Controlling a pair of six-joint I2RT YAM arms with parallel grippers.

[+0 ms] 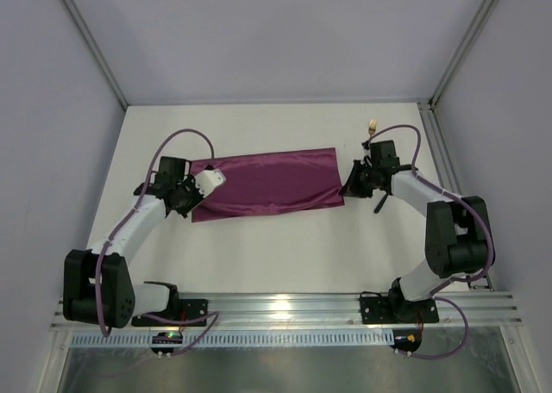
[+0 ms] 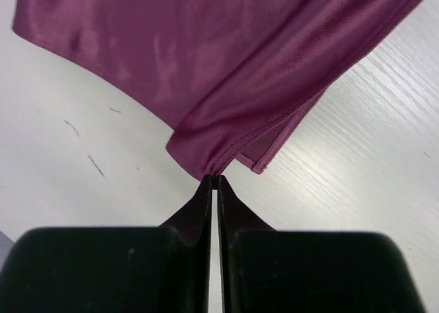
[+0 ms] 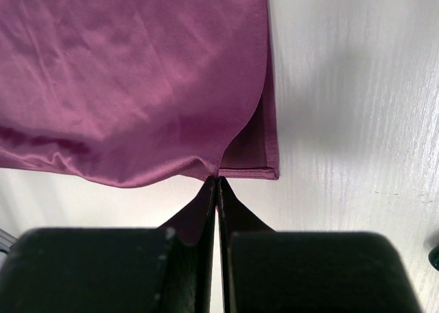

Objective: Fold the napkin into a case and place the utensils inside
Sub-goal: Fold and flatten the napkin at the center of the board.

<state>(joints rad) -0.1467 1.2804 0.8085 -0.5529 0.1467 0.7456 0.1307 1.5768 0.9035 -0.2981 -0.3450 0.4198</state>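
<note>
Top external, folded napkin (image 1: 267, 182), left hand (image 1: 191, 207), right hand (image 1: 348, 189) pinching opposite ends

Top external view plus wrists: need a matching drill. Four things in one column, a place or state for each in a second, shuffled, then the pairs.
Column 1
1. napkin
2. left end effector
3. right end effector
4. gold utensil

Column 2
a. shut on the cloth's right end
b. back right of the table, just behind the right hand
c. doubled over, an oblong lying mid-table
d. shut on the cloth's left end

Pairs: 1-c, 2-d, 3-a, 4-b
</note>
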